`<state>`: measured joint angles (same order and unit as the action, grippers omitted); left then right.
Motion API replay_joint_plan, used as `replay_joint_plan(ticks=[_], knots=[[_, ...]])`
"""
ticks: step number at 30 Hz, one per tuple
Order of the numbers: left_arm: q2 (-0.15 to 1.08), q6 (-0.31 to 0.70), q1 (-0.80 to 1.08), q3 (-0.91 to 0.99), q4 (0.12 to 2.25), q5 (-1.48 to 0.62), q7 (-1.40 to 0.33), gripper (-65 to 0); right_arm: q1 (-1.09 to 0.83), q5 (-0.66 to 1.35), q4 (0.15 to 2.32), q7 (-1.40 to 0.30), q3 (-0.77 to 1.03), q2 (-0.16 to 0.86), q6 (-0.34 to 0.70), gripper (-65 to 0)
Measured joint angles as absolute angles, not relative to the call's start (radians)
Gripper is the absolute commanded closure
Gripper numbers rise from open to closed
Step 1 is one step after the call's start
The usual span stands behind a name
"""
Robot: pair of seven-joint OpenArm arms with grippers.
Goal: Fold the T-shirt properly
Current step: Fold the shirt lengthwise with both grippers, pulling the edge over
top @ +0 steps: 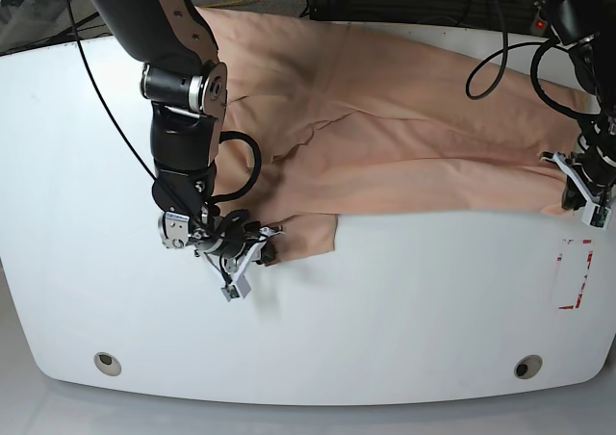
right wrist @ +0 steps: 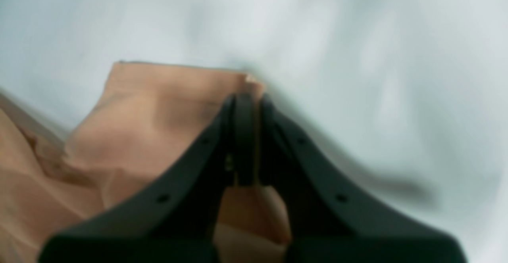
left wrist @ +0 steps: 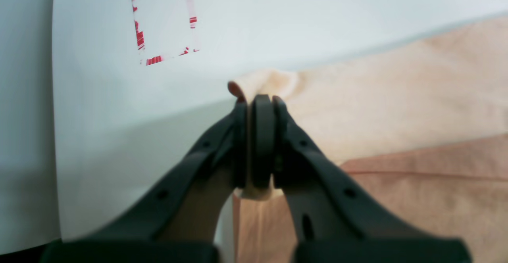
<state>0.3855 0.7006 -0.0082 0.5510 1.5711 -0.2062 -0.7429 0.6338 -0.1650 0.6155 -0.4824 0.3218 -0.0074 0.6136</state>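
We see the T-shirt (top: 385,137) spread across the far half of the white table (top: 385,319), its near edge running toward the red tape mark (top: 575,273). The left gripper (left wrist: 260,100) is clamped on a pinch of hem just beyond that mark; the right gripper (right wrist: 246,100) is closed on the sleeve corner far from the mark (blurry view). Risk as we judge it: thin pinches could slip under tension, or uneven lifting could skew the fold.
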Motion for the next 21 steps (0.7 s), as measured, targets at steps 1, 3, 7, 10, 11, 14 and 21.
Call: replay_joint_plan(ticks=[1, 3, 7, 10, 11, 14, 21], knots=[[0.386, 0.701, -0.009, 0.551, 1.571, -0.205, -0.744, 0.0, 0.644, -0.173, 0.615, -0.506, 0.322, -0.009, 0.614, 0.0], [0.386, 0.701, -0.012, 0.551, 1.571, -0.203, -0.743, 0.0, 0.656, -0.181, 0.628, -0.576, 0.321, -0.012, 0.614, 0.0], [0.384, 0.701, -0.027, 0.551, 1.571, -0.204, -0.745, 0.0, 0.635, -0.192, 0.795, -0.721, 0.321, -0.011, 0.702, 0.0], [0.384, 0.701, -0.054, 0.551, 1.571, -0.205, -0.746, 0.0, 0.635, -0.197, 0.942, -0.83, 0.323, -0.008, 0.699, 0.0], [0.384, 0.701, -0.064, 0.551, 1.571, -0.208, -0.743, 0.0, 0.637, -0.197, 0.988, -0.87, 0.324, -0.008, 0.699, 0.0], [0.384, 0.701, -0.084, 0.551, 1.571, -0.21, -0.743, 0.0, 0.642, -0.179, 1.097, -0.95, 0.321, -0.008, 0.7, 0.0], [0.384, 0.705, -0.111, 0.551, 1.57, -0.211, -0.742, 0.0, 0.588, -0.165, 1.354, -1.168, 0.319, -0.014, 0.704, 0.0]])
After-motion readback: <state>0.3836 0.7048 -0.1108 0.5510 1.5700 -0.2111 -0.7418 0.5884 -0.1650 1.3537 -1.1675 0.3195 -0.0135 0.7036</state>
